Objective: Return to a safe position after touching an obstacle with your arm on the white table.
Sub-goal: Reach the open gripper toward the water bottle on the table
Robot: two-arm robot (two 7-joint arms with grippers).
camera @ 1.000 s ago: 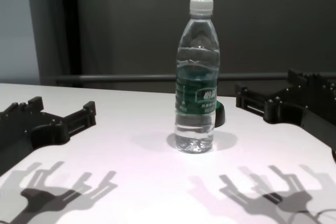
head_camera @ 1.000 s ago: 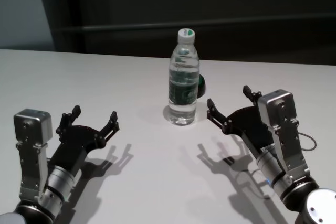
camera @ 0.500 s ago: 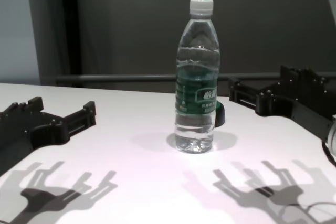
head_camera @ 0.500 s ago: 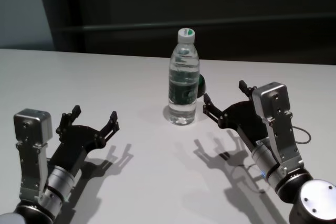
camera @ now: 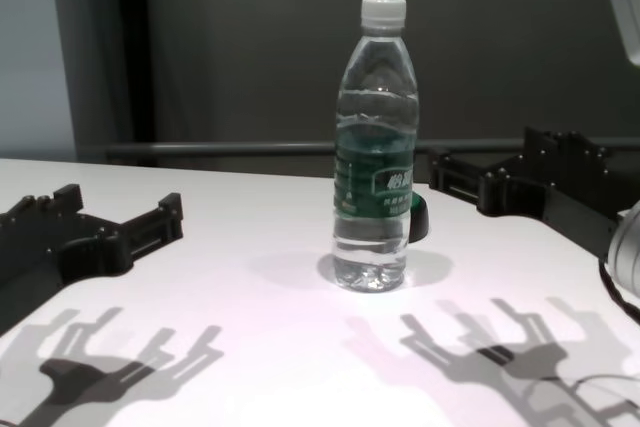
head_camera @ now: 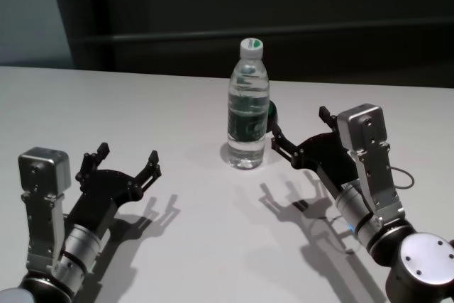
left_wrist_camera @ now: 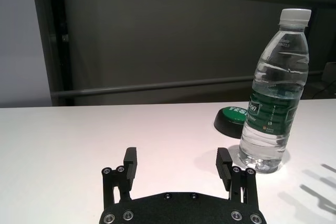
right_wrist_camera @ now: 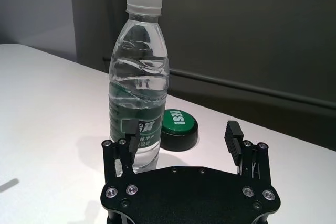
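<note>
The obstacle, a tall clear water bottle [head_camera: 248, 122] with a white cap and dark green label, stands upright mid-table on the white table [head_camera: 142, 104]. It also shows in the chest view [camera: 375, 187], the left wrist view [left_wrist_camera: 273, 114] and the right wrist view [right_wrist_camera: 137, 103]. My right gripper [head_camera: 298, 127] is open and empty just right of the bottle. One of its fingertips [right_wrist_camera: 131, 132] is close beside the bottle's lower part; I cannot tell if it touches. My left gripper [head_camera: 128, 154] is open and empty, low at the near left, well apart from the bottle.
A small low green-and-black round button [head_camera: 271, 115] sits on the table just behind and right of the bottle, near my right gripper's fingers; it also shows in the right wrist view [right_wrist_camera: 177, 124]. A dark wall with a rail runs behind the table's far edge.
My right gripper has moved left and forward, closer to the bottle's right side. The bottle still stands in the same place. The left arm has not moved.
</note>
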